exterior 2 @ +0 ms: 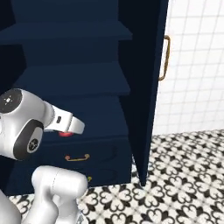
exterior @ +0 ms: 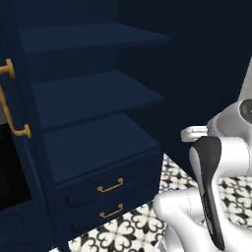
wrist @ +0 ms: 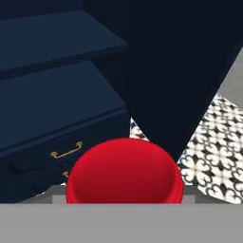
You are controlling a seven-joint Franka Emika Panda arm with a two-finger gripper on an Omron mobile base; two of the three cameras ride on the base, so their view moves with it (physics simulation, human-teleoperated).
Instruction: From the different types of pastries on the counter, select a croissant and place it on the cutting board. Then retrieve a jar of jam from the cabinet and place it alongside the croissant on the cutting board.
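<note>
Hand [wrist: 124,201] grips the small red-lidded jam jar [wrist: 124,173] beside the tall navy cabinet [exterior: 93,142]; swinging out, it could clip the right-hand cabinet door [exterior 2: 151,87].

jar of jam [wrist: 124,171]: round red top, glossy, close up at the bottom of the hand view; a small red edge also peeks from under the white hand end in the right base view; its lower part is hidden.
cabinet [exterior: 93,98]: tall, navy-blue, door open, plain navy shelves stepping down, two drawers with brass pulls below, curved brass handle on the door.
</note>
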